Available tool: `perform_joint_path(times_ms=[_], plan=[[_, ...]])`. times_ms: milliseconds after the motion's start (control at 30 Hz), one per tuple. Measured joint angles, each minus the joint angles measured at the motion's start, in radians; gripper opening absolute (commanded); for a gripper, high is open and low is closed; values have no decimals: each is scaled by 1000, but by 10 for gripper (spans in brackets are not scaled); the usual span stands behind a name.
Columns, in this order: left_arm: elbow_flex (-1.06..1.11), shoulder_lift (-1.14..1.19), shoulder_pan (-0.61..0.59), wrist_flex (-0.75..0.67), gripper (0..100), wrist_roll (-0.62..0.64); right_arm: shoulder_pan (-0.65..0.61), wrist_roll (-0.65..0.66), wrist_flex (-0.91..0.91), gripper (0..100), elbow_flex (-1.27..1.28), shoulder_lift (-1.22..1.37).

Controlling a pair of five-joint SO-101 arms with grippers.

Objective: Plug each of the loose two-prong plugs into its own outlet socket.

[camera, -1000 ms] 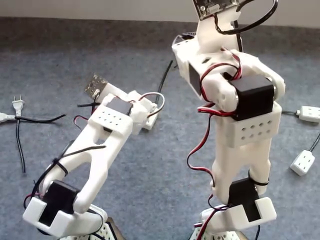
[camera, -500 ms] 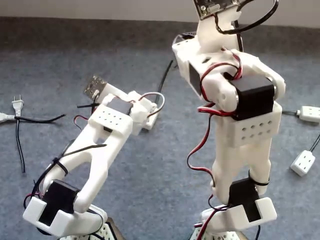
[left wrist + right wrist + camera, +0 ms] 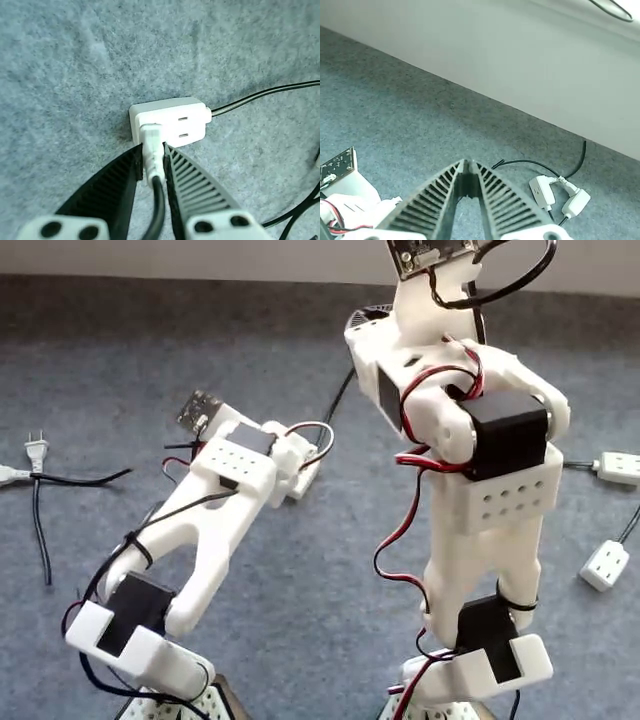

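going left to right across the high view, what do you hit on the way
loose plug → left arm → right arm → nearer outlet socket

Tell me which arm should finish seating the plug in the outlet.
Left. The left gripper is shut on the white plug at the outlet; the right gripper is shut, empty, aimed elsewhere.

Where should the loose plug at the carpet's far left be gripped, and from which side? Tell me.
Grip the plug by its white body behind the prongs, likely from above: it lies flat on the carpet, prongs pointing to the far side, cord trailing off its near end.
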Motion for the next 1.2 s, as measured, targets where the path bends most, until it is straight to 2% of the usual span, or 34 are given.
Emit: perform_joint_path(times_ms=[333,633,933,1200], plan=[[-9,9,-2,17,7,-2,0,0,0,6,0,0],[-5,12,-115,23,7,-46,0,0,0,6,0,0],[-2,20,-152,23,7,-69,40,0,0,6,0,0],[-61,192,-146,37,7,-104,48,0,0,6,0,0]])
